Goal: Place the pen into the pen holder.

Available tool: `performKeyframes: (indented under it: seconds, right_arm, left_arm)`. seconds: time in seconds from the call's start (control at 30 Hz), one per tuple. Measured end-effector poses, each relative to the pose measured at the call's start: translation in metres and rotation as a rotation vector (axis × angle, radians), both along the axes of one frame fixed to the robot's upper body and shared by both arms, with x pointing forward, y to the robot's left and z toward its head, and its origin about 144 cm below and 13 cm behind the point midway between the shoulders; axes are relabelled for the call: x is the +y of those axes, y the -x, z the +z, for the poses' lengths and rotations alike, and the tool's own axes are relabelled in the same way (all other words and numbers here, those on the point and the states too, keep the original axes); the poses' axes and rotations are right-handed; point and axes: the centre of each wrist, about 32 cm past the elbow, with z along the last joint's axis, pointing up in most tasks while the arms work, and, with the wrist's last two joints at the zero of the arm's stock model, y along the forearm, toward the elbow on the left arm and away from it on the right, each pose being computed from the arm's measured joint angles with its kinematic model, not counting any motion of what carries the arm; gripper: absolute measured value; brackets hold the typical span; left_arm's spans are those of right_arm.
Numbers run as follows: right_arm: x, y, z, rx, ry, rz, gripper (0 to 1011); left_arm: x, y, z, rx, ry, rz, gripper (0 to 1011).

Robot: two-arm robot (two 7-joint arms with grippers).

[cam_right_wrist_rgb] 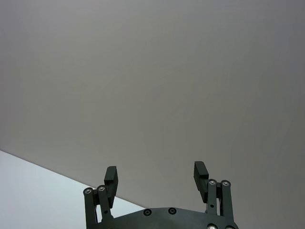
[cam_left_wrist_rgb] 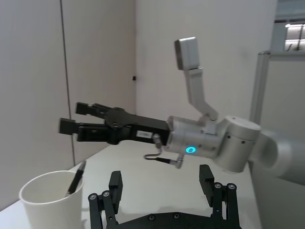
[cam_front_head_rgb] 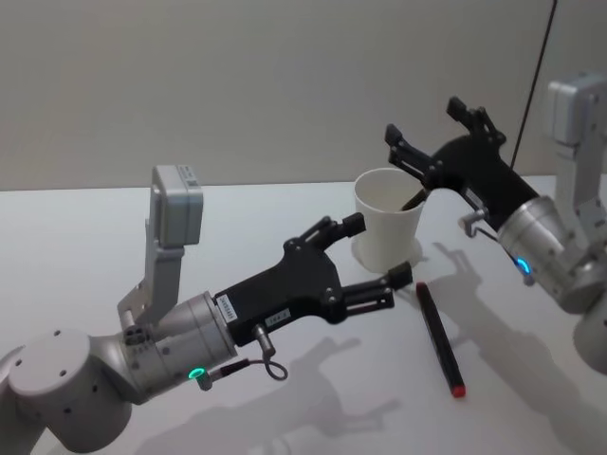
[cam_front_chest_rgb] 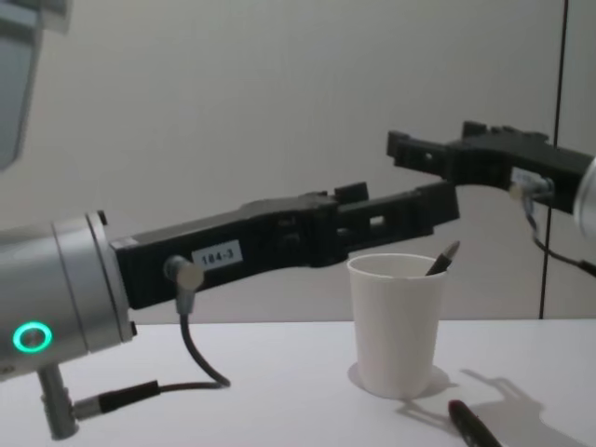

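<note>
A red-tipped pen (cam_front_head_rgb: 441,338) lies on the table (cam_front_head_rgb: 95,246) just right of the pen holder (cam_front_head_rgb: 387,223), which contains a second pen (cam_front_head_rgb: 413,198). The left gripper (cam_front_head_rgb: 377,249), spread wide and empty, sits beside the holder; the right gripper (cam_front_head_rgb: 423,118), likewise spread and empty, is above its rim

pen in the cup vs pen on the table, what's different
The cup pen stands tilted inside the pen holder, leaning on its rim; the loose pen lies flat on the table beside it. Only the cup pen's tip clears the rim; the loose pen shows full length, with a red end. Both are slim and dark; neither is held by the open left gripper or right gripper.
</note>
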Motion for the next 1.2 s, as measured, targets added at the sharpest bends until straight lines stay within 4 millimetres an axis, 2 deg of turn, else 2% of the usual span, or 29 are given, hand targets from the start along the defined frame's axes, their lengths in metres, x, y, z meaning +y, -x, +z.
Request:
performKeyframes:
  seconds: [0.9, 1.2]
  right_arm:
    - [-0.034, 0.066, -0.033, 0.119, 0.022, -0.164, 1002]
    - [-0.039, 0.077, -0.036, 0.137, 0.030, -0.188, 1002]
  left_arm:
    - [-0.012, -0.008, -0.004, -0.056, -0.155, 0.333, 1001]
    - [-0.017, -0.010, -0.005, -0.089, -0.201, 0.447, 1001]
